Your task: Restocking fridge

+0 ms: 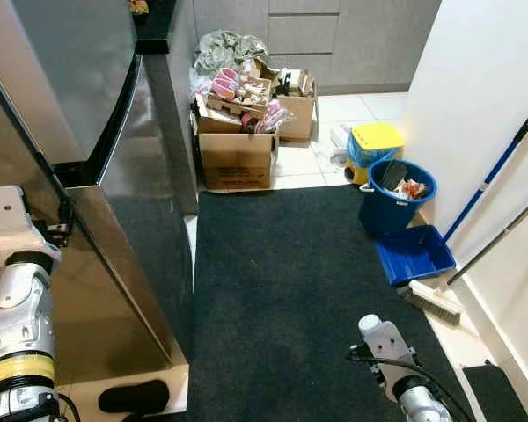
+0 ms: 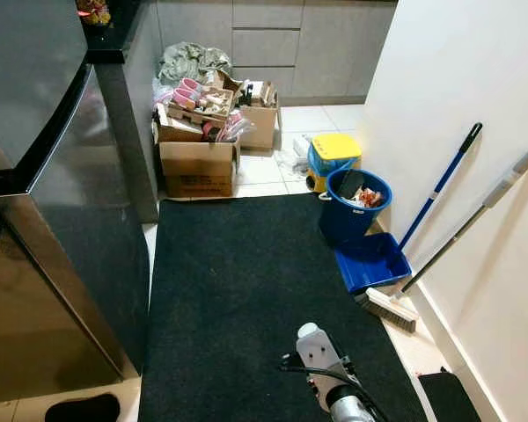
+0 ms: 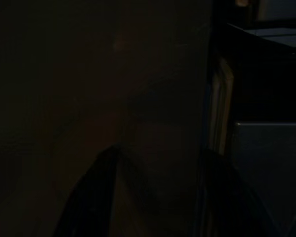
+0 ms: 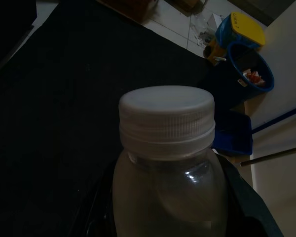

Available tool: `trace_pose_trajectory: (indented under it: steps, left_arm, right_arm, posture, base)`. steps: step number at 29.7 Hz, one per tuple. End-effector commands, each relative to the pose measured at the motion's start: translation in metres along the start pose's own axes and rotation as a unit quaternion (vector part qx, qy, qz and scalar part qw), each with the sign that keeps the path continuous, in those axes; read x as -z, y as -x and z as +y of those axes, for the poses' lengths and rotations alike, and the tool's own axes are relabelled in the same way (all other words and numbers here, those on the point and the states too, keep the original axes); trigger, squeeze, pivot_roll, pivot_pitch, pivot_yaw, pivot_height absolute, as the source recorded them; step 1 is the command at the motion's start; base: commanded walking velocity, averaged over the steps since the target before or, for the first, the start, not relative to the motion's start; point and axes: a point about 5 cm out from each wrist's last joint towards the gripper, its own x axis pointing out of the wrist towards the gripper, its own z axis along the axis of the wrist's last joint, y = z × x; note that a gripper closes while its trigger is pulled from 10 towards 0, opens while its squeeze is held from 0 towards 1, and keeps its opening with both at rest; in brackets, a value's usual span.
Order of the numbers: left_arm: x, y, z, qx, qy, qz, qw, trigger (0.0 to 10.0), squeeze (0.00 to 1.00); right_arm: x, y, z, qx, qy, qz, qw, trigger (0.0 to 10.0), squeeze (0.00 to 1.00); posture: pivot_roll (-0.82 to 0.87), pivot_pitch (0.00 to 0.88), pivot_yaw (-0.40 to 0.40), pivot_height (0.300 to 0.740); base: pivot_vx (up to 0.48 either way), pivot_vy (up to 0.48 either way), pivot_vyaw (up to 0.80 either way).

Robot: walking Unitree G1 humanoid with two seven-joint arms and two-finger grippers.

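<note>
Steel-fronted fridge [image 1: 114, 189] at left, doors shut, left arm raised against its near door. Black floor mat [image 1: 282, 290] across the middle, running from the near edge to the tiled floor beyond. White wall at right, with the blue dustpan's long handle and a broom [image 1: 440, 299] leaning on it. Open cardboard boxes [image 1: 238, 132] of clutter at far centre, beside the fridge's far corner. Blue bucket [image 1: 396, 193] and blue dustpan [image 1: 414, 253] near the wall. Right gripper [image 4: 163, 217] low at near right over the mat, closed around a clear bottle [image 4: 167, 182] with a white screw cap [image 4: 166, 121]. Left gripper [image 3: 158, 197] close to the fridge front, dim; finger spacing impossible to judge.
</note>
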Motion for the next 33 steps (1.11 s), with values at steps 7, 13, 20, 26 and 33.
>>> trace_pose_trajectory:
  steps: [7, 13, 20, 26, 33]
  left_arm:
    - [-0.0046, -0.0064, -0.0124, 0.016, 0.007, -0.014, 1.000, 0.0, 0.00]
    - [-0.0049, -0.0075, -0.0130, 0.015, 0.007, -0.017, 1.000, 0.0, 0.00]
    - [-0.0050, -0.0085, -0.0126, 0.010, 0.006, -0.014, 1.000, 9.8, 0.00]
    - [-0.0041, -0.0091, -0.0129, 0.011, 0.004, -0.010, 1.000, 10.0, 0.00]
    - [0.0000, -0.0027, -0.0122, 0.038, 0.006, 0.002, 0.999, 10.0, 0.00]
  right_arm:
    - [-0.0051, -0.0018, -0.0025, 0.009, -0.003, -0.014, 1.000, 10.0, 0.00]
    - [-0.0051, -0.0017, -0.0018, 0.008, -0.004, -0.014, 1.000, 10.0, 0.00]
    - [-0.0050, -0.0017, -0.0017, 0.009, -0.004, -0.013, 1.000, 10.0, 0.00]
    - [-0.0047, -0.0015, -0.0010, 0.008, -0.004, -0.012, 1.000, 10.0, 0.00]
    - [-0.0045, -0.0012, -0.0006, 0.009, -0.005, -0.012, 1.000, 10.0, 0.00]
  posture:
    - [0.04, 0.011, -0.029, 0.740]
    - [0.04, 0.011, -0.027, 0.740]
    - [0.04, 0.012, -0.027, 0.740]
    - [0.04, 0.013, -0.026, 0.740]
    - [0.04, 0.014, -0.021, 0.740]
  base:
    - [0.000, 0.000, 0.00]
    - [0.000, 0.000, 0.00]
    - [0.000, 0.000, 0.00]
    - [0.000, 0.000, 0.00]
    - [0.000, 0.000, 0.00]
